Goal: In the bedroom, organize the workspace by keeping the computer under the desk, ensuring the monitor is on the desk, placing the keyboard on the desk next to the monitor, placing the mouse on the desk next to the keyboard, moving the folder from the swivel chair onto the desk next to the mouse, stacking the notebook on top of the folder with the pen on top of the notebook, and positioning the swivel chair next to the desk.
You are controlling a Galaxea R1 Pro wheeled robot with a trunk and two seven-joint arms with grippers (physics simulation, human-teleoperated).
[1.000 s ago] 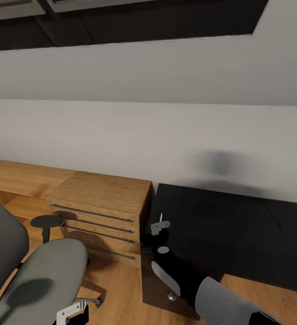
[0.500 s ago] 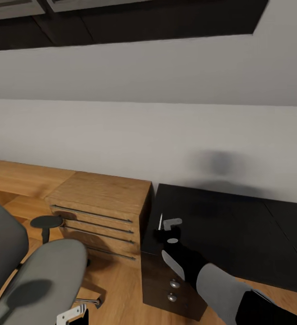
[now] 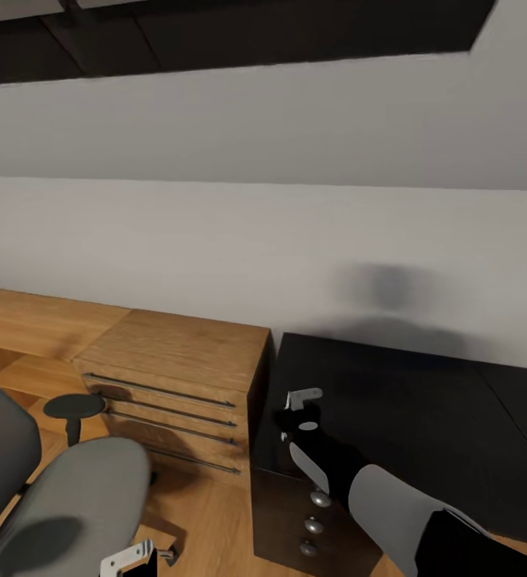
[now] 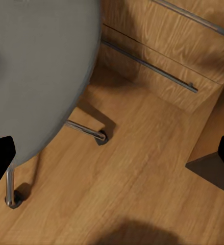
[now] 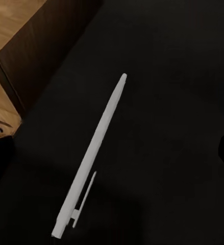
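Observation:
A white pen (image 5: 91, 153) lies flat on the black top of the desk (image 5: 168, 51). My right gripper (image 5: 113, 153) hovers over it, open, with the fingers wide on either side and apart from it. From the head view, the right gripper (image 3: 294, 409) is over the left end of the desk (image 3: 400, 401), above its drawer unit (image 3: 315, 525) with silver knobs. The grey swivel chair (image 3: 63, 505) stands at lower left. Beside its seat, my left gripper (image 3: 131, 557) is open and empty, and in its own view the left gripper (image 4: 112, 158) hangs over the floor by the swivel chair (image 4: 35, 66).
A light-wood cabinet (image 3: 175, 361) with bar-handled drawers stands against the desk's left end and also appears as the cabinet (image 4: 168, 46) in the left wrist view. A white wall runs behind it. The chair's chrome leg (image 4: 86, 131) rests on the wood floor (image 4: 132, 173).
The pen already lay on the desk in both earlier frames; now my right gripper has moved over it. The head camera has shifted slightly.

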